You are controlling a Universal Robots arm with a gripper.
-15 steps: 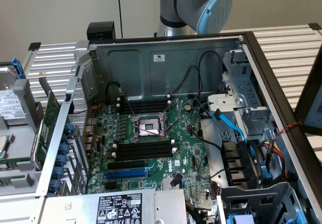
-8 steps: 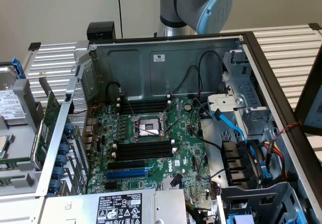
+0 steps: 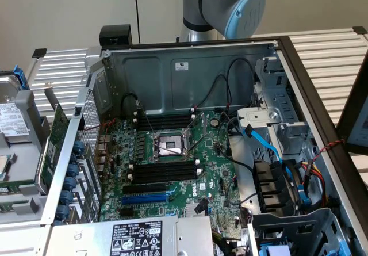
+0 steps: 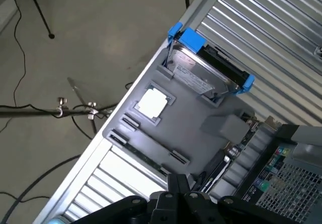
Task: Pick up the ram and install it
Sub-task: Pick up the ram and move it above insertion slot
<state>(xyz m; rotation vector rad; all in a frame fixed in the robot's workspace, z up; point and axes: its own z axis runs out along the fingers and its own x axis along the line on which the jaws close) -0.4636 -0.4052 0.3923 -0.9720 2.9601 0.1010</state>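
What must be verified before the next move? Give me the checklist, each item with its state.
1. Pincer empty: ok, shut with nothing seen in it.
2. Ram within reach: ok, lying in the gray tray, close to the pincer.
3. Black memory slots free: ok, no stick seated.
4. Case open above the board: ok.
5. Slot latches open: cannot tell.

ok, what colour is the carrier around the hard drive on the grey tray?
Blue; the carrier shows best in the wrist view.
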